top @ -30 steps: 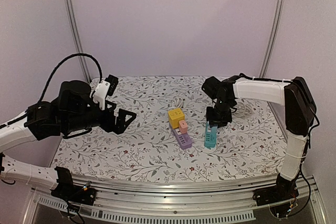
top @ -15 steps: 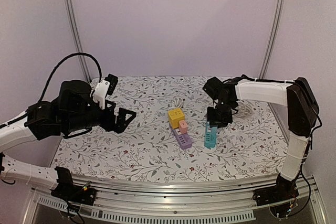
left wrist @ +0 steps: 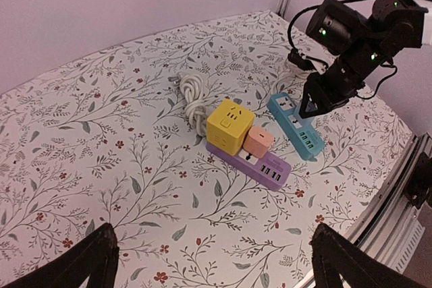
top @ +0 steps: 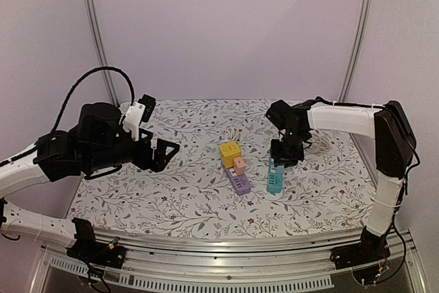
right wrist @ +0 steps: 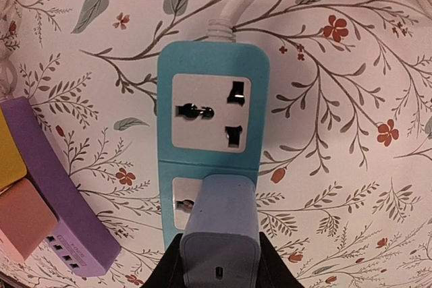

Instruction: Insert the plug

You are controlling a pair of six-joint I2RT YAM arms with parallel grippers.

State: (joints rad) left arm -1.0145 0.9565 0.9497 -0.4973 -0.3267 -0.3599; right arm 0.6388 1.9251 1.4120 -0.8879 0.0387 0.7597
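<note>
A teal power strip [right wrist: 212, 146] lies on the flowered table; it also shows in the top view [top: 275, 179] and the left wrist view [left wrist: 295, 125]. My right gripper [right wrist: 219, 261] is shut on a pale blue plug [right wrist: 221, 231] and holds it right over the strip's second socket [right wrist: 183, 204], which it partly hides. In the top view the right gripper [top: 282, 154] hangs over the strip's far end. My left gripper [left wrist: 212, 261] is open and empty, held above the table's left part, away from the strips.
A purple power strip [left wrist: 250, 160] lies left of the teal one, with a yellow cube adapter [left wrist: 230, 124] and a pink plug [left wrist: 258, 142] on it. A coiled white cable [left wrist: 192, 98] lies behind them. The table's near edge rail [top: 226, 245] runs along the front.
The right gripper has shifted very slightly over the teal strip. The left arm has crept a little to the right.
</note>
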